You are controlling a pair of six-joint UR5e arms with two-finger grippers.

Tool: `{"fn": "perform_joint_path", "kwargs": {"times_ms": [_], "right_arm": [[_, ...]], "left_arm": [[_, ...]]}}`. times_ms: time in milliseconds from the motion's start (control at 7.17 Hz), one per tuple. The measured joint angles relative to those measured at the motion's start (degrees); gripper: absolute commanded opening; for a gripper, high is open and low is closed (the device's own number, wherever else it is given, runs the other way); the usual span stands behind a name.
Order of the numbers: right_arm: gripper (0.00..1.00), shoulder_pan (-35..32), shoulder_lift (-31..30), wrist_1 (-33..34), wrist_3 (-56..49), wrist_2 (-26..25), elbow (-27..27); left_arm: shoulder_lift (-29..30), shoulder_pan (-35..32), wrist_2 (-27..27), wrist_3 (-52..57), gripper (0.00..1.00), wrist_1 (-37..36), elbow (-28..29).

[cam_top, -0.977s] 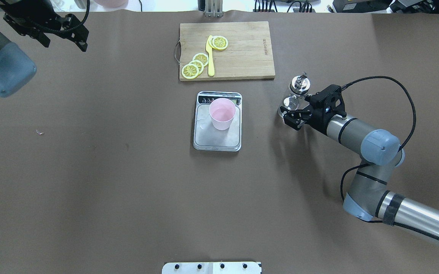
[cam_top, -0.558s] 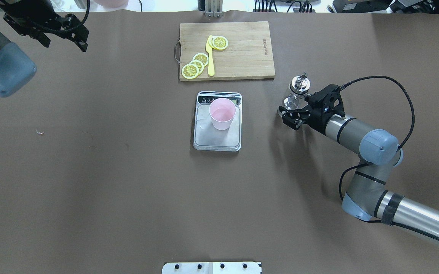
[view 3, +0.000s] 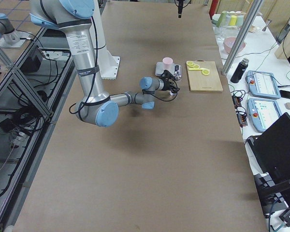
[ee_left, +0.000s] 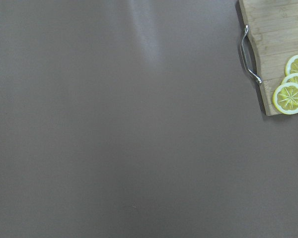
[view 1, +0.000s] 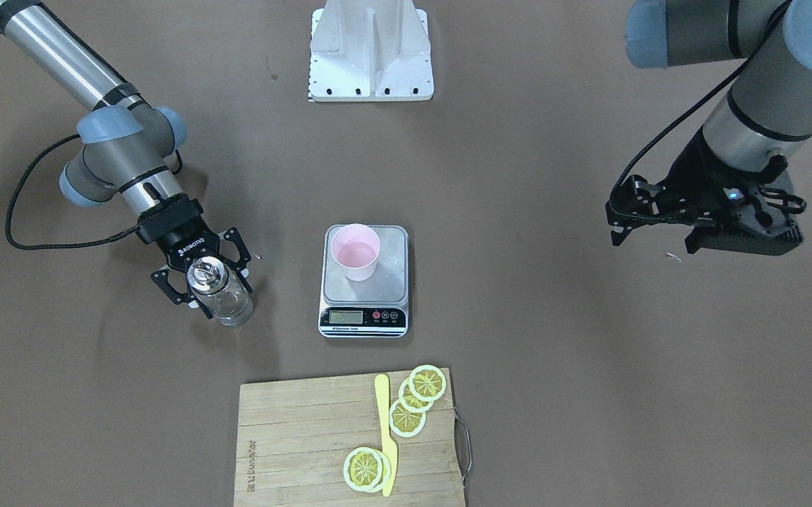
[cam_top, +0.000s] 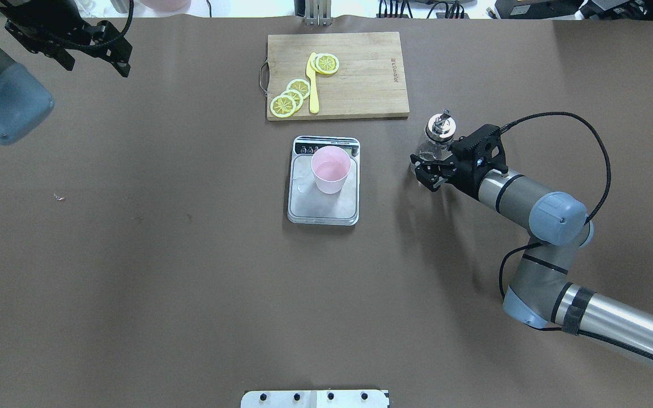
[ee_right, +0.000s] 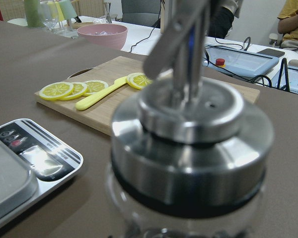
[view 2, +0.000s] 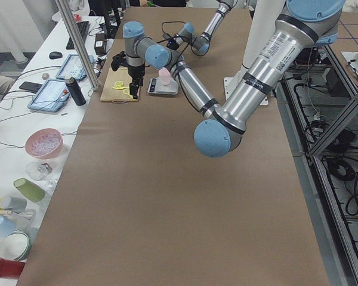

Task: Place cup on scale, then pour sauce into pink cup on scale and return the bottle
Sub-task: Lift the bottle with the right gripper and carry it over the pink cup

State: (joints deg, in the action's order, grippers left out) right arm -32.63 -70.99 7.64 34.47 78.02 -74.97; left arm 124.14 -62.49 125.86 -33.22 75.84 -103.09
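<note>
The pink cup stands upright on the scale, toward its display end. To the robot's right of the scale, my right gripper is closing on the clear glass bottle. The bottle stands on the table, metal pourer cap up. That cap fills the right wrist view, where the bottle is very close. The sauce is too clear to make out. My left gripper hangs open and empty over the table's far left corner.
A wooden cutting board lies beyond the scale, carrying lemon slices and a yellow knife. A small wet patch sits on the scale platform beside the cup. The robot's white base plate is at the near table edge.
My right gripper and the bottle have shifted together a little toward the scale and the cutting board. The left arm, cup and scale have not moved.
</note>
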Motion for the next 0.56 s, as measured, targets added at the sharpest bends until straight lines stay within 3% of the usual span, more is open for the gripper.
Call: {"fn": "perform_joint_path", "kwargs": {"times_ms": [279, 558], "right_arm": [[0.20, -0.1, 0.0, -0.1, 0.2, 0.0, -0.1], [0.18, -0.5, 0.0, 0.1, 0.4, 0.3, -1.0]], "left_arm": [[0.0, 0.0, 0.0, 0.0, 0.98, 0.0, 0.0], [0.0, 0.0, -0.1, 0.0, 0.98, 0.0, 0.0]]}}
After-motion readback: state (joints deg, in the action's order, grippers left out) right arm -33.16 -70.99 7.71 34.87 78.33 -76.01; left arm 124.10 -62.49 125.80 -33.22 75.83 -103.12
